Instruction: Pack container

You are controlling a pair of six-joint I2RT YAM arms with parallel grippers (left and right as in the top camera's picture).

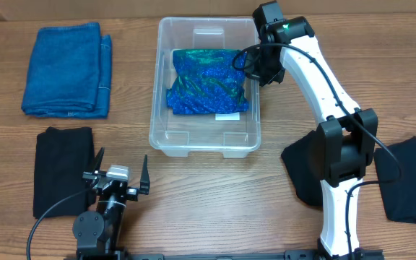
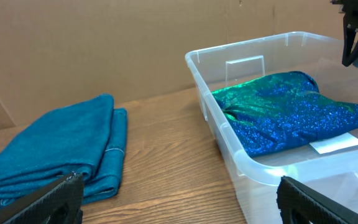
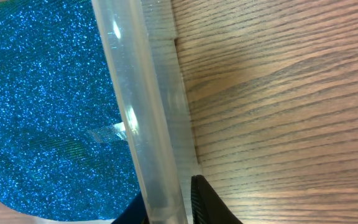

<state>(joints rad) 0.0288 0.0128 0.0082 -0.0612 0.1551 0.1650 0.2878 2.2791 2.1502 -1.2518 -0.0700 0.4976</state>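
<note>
The clear plastic container (image 1: 204, 148) stands at the table's middle back. A folded glittery blue-green cloth (image 1: 208, 81) lies inside it, over part of the white label (image 1: 227, 115). My right gripper (image 1: 260, 68) is at the container's right wall. In the right wrist view its fingers (image 3: 166, 208) straddle the wall (image 3: 135, 112), one inside by the cloth (image 3: 42, 106) and one outside, pressed against it. My left gripper (image 1: 118, 177) is open and empty near the front edge, left of the container (image 2: 253, 168).
A folded blue towel (image 1: 67, 68) lies at the back left. A black cloth (image 1: 63, 170) lies at the front left. Two more black cloths (image 1: 410, 177) (image 1: 298, 166) lie beside the right arm's base.
</note>
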